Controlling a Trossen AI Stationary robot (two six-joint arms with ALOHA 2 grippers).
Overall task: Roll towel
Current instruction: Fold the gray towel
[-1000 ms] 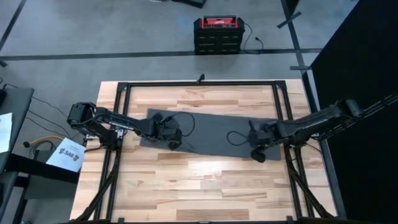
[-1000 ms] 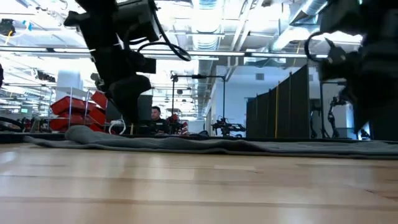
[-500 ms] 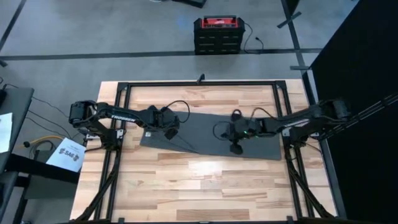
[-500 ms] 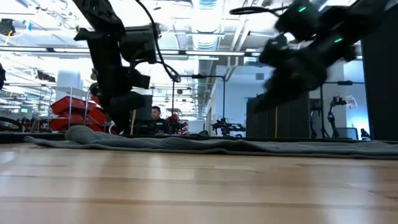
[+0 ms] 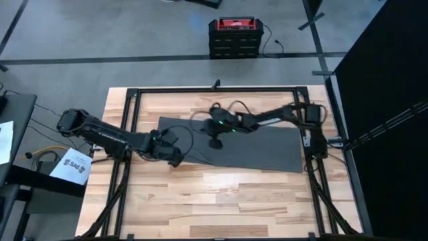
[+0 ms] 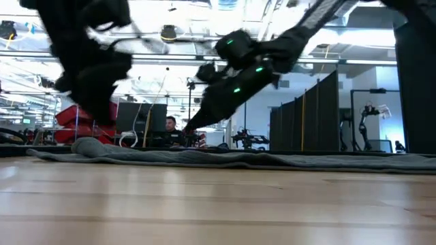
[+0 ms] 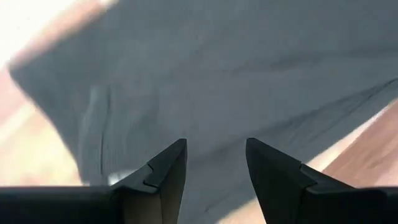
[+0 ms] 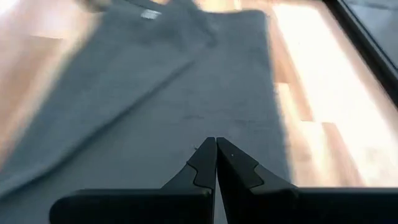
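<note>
Both end effectors grasp nothing: left end effector (image 7: 214,163) parted, right end effector (image 8: 216,163) clenched; the towel (image 5: 257,147) could be bunched unevenly.

A large robotics lab or industrial hall: around the wooden table (image 5: 221,194) lies grey concrete floor, beyond it a red and black equipment case (image 5: 234,37), dark partition panels (image 6: 306,126), exposed ceiling ducts, and a person seated behind monitors (image 6: 139,119)
</note>
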